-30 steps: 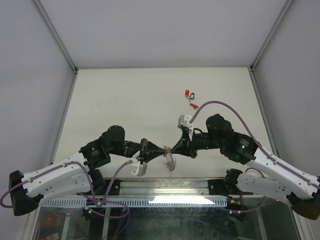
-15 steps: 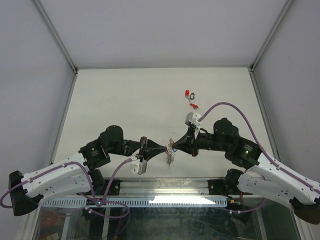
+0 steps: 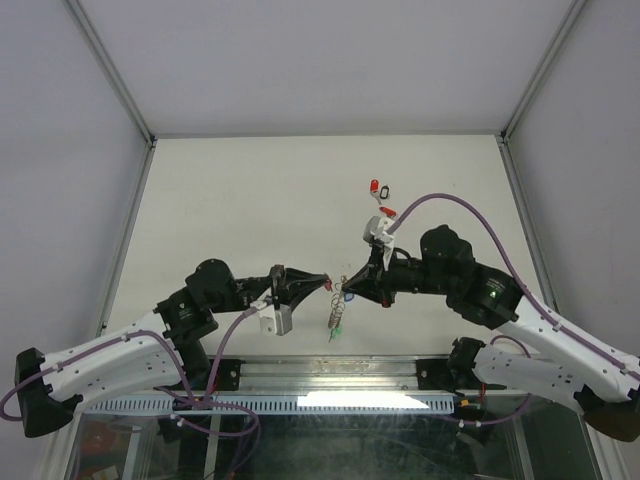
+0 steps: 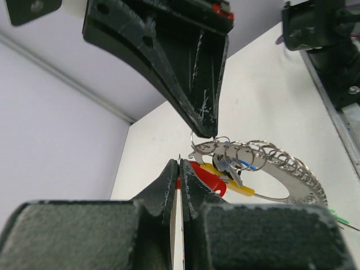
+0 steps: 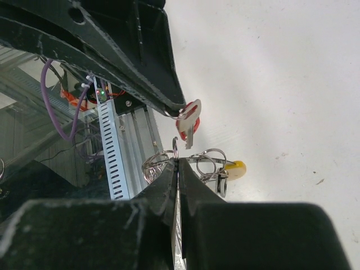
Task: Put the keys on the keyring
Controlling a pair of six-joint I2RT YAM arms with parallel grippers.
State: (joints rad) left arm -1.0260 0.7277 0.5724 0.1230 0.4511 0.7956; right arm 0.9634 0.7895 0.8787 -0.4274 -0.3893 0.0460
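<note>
- While the two arms meet tip to tip above the near part of the table (image 3: 250,200) in the top view, the left gripper (image 3: 322,282) and the right gripper (image 3: 347,290) each have their fingers pressed together. The keyring (image 3: 340,306) hangs in the air between them, with a green-tagged key (image 3: 335,335) dangling below it.
- Farther back on the table, well apart from the arms, three loose keys (image 3: 377,187) lie not yet on the ring.
- Seen from the left wrist, the left gripper (image 4: 178,166) pinches a red-tagged key (image 4: 207,179) by one edge. Just above it, the right gripper's tip (image 4: 203,126) nips a small wire loop at the end of the keyring (image 4: 292,174). The silvery chain and yellow arc trail off to the right.
- Seen from the right wrist, the right gripper (image 5: 176,166) is clamped on a thin ring of the keyring (image 5: 211,160). The left gripper's tip (image 5: 171,107) hangs the red-tagged key (image 5: 188,121) just beside that ring, near but apparently not threaded.
- The step in hand looks like feeding the red-tagged key onto the held loop.
- The next move likely calls for a fine line-up of the key's eye with the wire end. After that comes a small sliding twist, with the right grip holding firm so that the ring does not swing away.
- Whether the loop's gap is open cannot be told.
</note>
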